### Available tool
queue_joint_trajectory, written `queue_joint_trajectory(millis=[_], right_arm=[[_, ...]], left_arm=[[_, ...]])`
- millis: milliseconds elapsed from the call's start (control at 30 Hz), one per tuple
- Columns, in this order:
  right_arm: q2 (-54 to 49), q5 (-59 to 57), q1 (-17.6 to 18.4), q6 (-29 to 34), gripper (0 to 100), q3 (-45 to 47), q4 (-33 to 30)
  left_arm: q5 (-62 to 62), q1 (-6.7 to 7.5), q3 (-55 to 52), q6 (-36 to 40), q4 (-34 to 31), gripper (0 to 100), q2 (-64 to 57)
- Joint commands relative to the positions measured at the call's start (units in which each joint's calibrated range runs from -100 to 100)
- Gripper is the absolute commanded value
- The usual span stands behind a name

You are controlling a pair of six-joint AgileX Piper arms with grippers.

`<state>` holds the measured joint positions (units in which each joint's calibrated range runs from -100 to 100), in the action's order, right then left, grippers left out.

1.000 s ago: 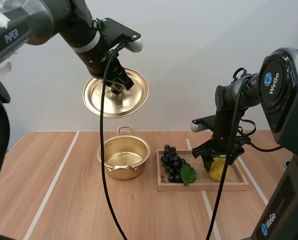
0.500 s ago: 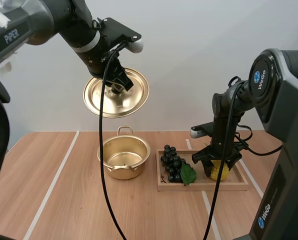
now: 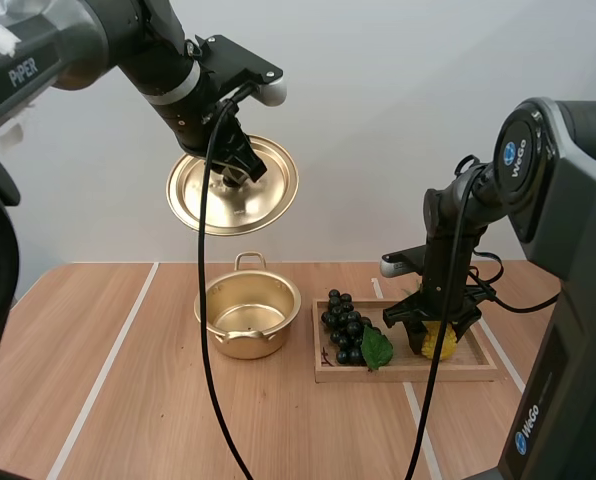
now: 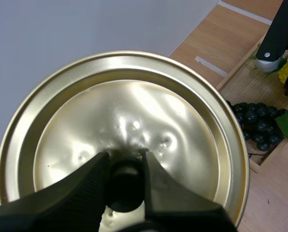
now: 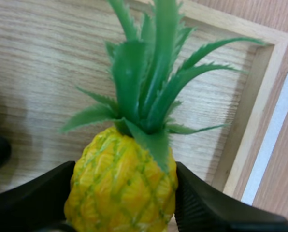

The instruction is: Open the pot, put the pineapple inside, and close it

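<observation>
Table: light wood, carrying the pot and the tray of fruit.

Wooden tray: flat on the table's right half, just right of the pot. It holds the grapes at its left end and the pineapple at its right end.

Pot: gold-coloured, upright near the table's centre, uncovered. Nothing can be seen inside it.

Lid: gold-coloured, in the air well above the pot and apart from it. It is tilted steeply, with its knob face turned toward the high camera.

Left gripper: narrowly parted and clamped on the lid's dark knob. In the left wrist view a finger presses each side of the knob, and the lid's face spreads behind them. This gripper alone carries the lid.

Bunch of grapes: dark, with a green leaf at its near right edge. It lies apart from the right gripper.

Pineapple: yellow body with a green crown, inside the tray and close to its right rim. In the right wrist view the long axis runs from the body between the fingers out toward the tray's rim, with the crown pointing at that rim. Whether it lies flat or leans cannot be told.

Right gripper: lowered into the tray and parted to the width of the pineapple's body. One finger touches each flank, gripping across the short axis, below the crown.
</observation>
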<state>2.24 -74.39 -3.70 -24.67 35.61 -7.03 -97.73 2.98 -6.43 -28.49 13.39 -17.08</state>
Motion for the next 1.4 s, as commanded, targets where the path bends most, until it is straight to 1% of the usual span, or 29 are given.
queue_joint_trajectory(millis=[0, 233, 400, 500, 600, 767, 967, 1067, 1267, 1367], right_arm=[[0.5, 1.0, -0.2, 0.1, 0, -0.1, -0.4], [-1.8, -4.9, -0.2, 0.1, 0, -5.6, -0.4], [-6.7, -11.1, -0.2, -0.3, 0, -13.5, 0.3], [-9.3, -14.3, -0.2, -1.3, 0, -17.6, 1.4], [-11.6, -18.3, -0.2, -3.1, 0, -21.8, 4.0], [-14.4, -21.2, -0.2, -4.7, 0, -26.2, 7.4], [-15.1, -23.3, 0.1, -8.3, 0, -29.9, 15.3], [-15.1, -23.3, 1.9, -9.8, 0, -30.0, 17.1], [-14.7, -22.0, 7.1, -9.8, 0, -30.0, 17.1], [-13.9, -22.0, 8.8, -9.8, 0, -30.0, 17.0]], left_arm=[[3.7, 0.07, 0.5, 0.0, 1.1, 0, -0.8], [7.2, 0.07, 1.0, 0.0, 1.1, 0, -3.0], [14.1, 0.07, 1.3, 0.0, 0.8, 0, -8.0], [15.4, 0.07, 4.3, 0.0, 0.8, 0, -10.9], [15.2, 0.07, 9.2, 0.0, 0.8, 0, -13.1], [14.4, 0.07, 17.1, 0.1, 0.9, 0, -15.4], [14.4, 0.07, 24.6, 1.2, 1.0, 0, -16.4], [15.1, 0.07, 27.9, 1.8, 1.1, 0, -16.4], [21.4, 0.07, 34.8, 1.8, 1.6, 0, -16.4], [23.3, 0.07, 40.0, 2.0, 2.3, 0, -15.8]])
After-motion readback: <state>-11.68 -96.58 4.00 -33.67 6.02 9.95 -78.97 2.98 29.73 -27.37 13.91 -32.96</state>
